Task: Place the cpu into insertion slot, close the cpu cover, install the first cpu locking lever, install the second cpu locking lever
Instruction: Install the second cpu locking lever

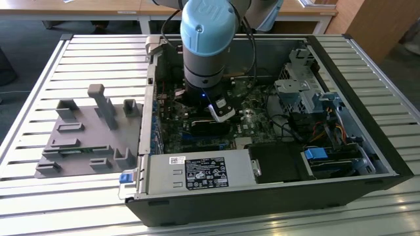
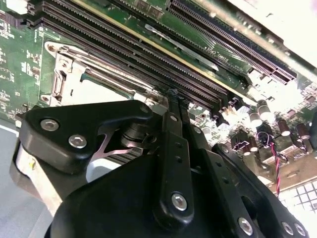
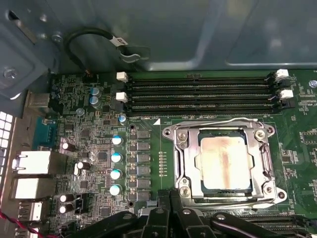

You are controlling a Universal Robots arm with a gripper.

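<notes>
End effector (image 3: 168,196) fingers together at socket edge, cpu (image 3: 223,162) seated under cpu cover (image 3: 185,148), RAM slots (image 3: 198,91) beside, black card below.

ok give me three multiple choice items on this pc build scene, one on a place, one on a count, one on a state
1. Where does the cpu lie?
A. on the grey fixture plate
B. in the insertion slot
C. on the power supply

2. How many memory slots lie side by side next to the socket?
A. two
B. four
C. six

3. How does the cpu cover stand?
A. down over the cpu
B. raised upright
C. taken off

Key: 1 B, its silver face sits inside the socket; 2 B, four black rows show in the first wrist view; 3 A, the frame lies flat around the chip.
</notes>
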